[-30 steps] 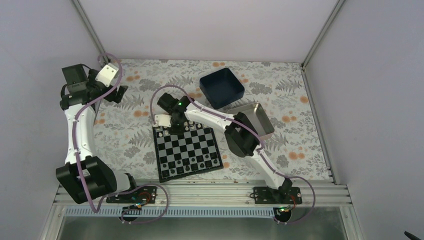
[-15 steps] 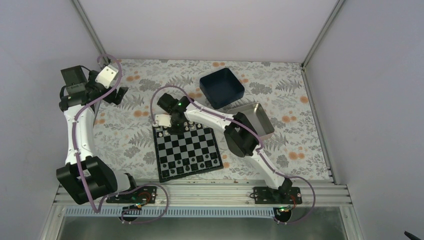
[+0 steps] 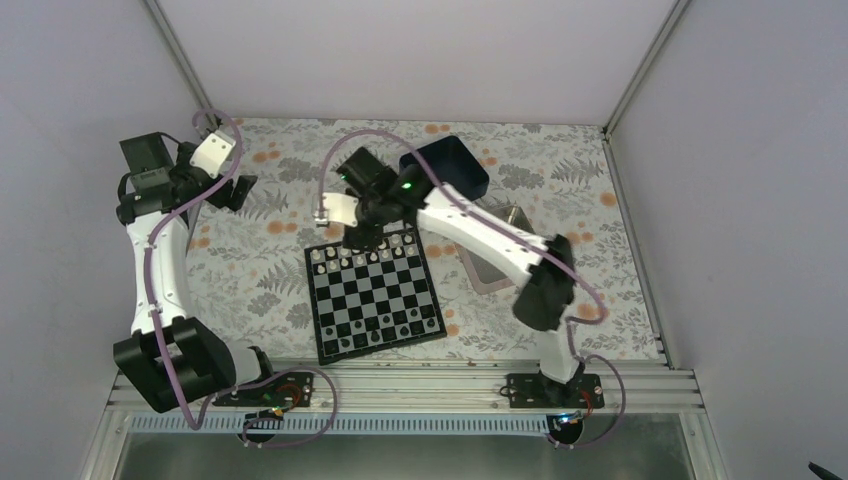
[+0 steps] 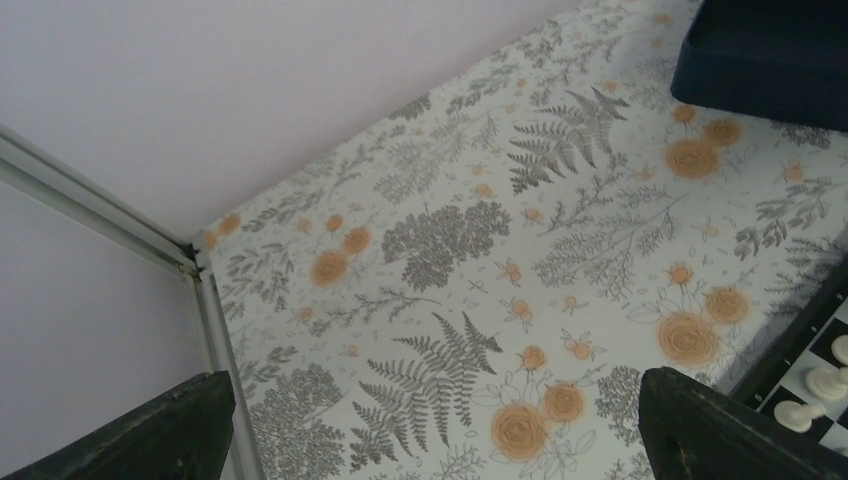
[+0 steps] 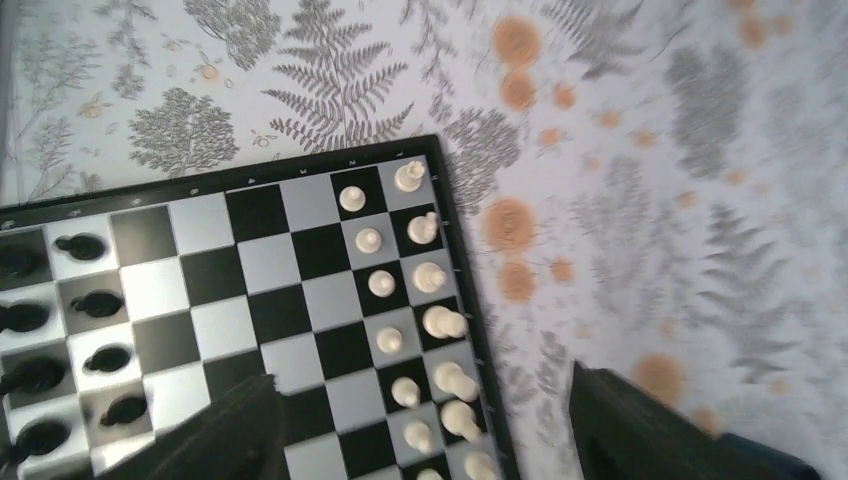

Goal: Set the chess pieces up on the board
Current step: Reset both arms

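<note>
The left gripper [image 4: 440,445] hangs above the floral table cover [image 4: 440,240]. Its two dark fingers [image 4: 700,435] are spread wide, with nothing between them. A corner of the board [image 4: 795,362] enters at lower right, just beside the finger on that side. Three cream chess pieces [image 4: 812,384] stand on the board's visible squares. A dark blue box [image 4: 770,60] sits beyond the board, apart from it. A metal frame post [image 4: 100,215] and a pale wall [image 4: 250,80] lie far from the board, across the cover.

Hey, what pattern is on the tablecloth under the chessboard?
The tablecloth is white with grey ferns and orange flowers; the left wrist view shows it best.
</note>
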`<state>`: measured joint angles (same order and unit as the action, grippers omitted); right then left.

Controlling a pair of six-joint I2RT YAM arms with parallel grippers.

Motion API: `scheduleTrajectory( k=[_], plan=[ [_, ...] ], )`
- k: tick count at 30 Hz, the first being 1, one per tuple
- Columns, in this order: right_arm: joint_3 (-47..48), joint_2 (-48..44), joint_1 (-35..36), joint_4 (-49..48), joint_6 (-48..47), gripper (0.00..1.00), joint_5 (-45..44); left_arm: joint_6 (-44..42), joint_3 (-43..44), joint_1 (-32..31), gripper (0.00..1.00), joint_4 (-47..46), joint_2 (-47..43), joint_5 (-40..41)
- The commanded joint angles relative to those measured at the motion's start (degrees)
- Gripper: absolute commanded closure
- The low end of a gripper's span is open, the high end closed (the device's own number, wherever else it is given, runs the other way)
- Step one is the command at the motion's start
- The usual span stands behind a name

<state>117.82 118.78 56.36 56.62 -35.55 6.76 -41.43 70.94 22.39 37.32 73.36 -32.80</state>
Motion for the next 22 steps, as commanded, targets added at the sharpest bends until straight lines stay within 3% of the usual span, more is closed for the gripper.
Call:
scheduleTrajectory(
  k=[1, 5, 9, 14, 22],
  plan=[
    [-6.2, -11.0, -2.9, -2.1, -0.6, 0.03, -1.3, 3.3, 0.4, 0.5, 0.0, -3.6, -1.9, -1.3],
    [-11.6, -18.0, -8.6, -5.4, -1.9, 0.0, -5.9, 6.1, 0.7, 0.5, 0.0, -4.6, -0.7, -3.2],
    [-22.6, -22.0, -11.2, -17.0, -1.8, 0.0, -16.1, 8.6, -0.2, 0.5, 0.0, -6.2, -0.3, -4.5],
    [-29.3, -22.5, -15.1, -24.2, -1.7, 0.0, -15.0, 9.9, -1.9, 0.5, 0.0, -7.7, -1.5, -4.0],
    [-31.4, -20.2, -15.8, -23.5, -3.0, 0.0, -16.0, 10.7, -4.9, 0.5, 0.0, -9.3, -3.5, -3.4]
  ],
)
